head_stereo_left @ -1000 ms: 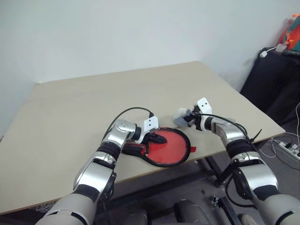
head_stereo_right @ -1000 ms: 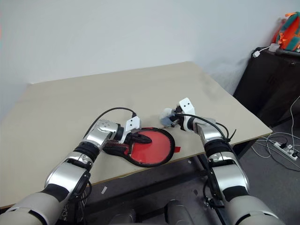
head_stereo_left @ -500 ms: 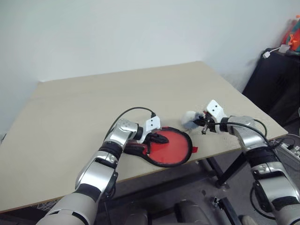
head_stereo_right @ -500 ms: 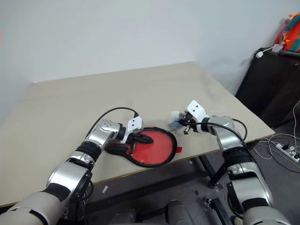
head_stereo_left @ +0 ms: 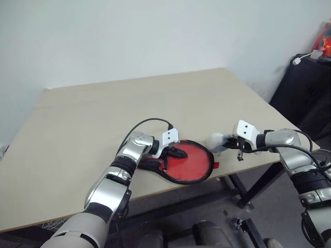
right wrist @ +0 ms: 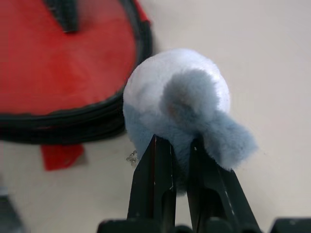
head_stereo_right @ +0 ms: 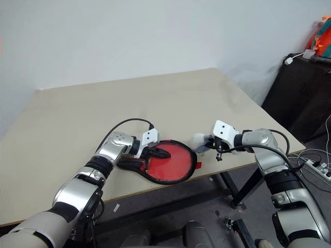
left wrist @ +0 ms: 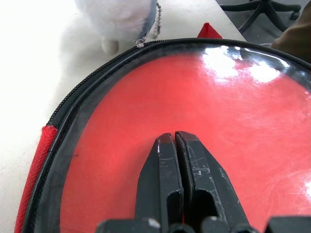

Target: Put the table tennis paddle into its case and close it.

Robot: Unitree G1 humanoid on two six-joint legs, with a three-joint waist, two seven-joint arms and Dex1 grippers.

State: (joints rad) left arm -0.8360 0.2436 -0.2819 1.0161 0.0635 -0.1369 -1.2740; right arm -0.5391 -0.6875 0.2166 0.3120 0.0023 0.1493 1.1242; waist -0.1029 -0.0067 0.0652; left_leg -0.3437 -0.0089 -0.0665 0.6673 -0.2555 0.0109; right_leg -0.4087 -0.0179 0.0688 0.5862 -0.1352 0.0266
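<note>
The case [head_stereo_left: 189, 163] lies flat near the table's front edge, clear plastic side up over red, inside a black zipper rim. My left gripper [head_stereo_left: 178, 153] is shut, and its fingertips [left wrist: 167, 145] press on the plastic. A fluffy grey-white ball [right wrist: 177, 92] hangs from the zipper by a small chain [left wrist: 146, 36]. My right gripper [right wrist: 176, 141] is shut on the ball, just off the case's right rim. The small red tab [head_stereo_left: 215, 165] sticks out at that rim. The table tennis paddle is hidden; I cannot tell if the red under the plastic is its face.
The beige table [head_stereo_left: 103, 113] stretches wide behind the case. Its front edge runs close below the case and under my right wrist. A black cabinet [head_stereo_left: 305, 88] stands off to the right, with cables and a power strip [head_stereo_right: 313, 163] on the floor.
My right arm has drawn back toward the table's front right edge with the fluffy ball in its grip, and its wrist has rolled. The left gripper has stayed on the case.
</note>
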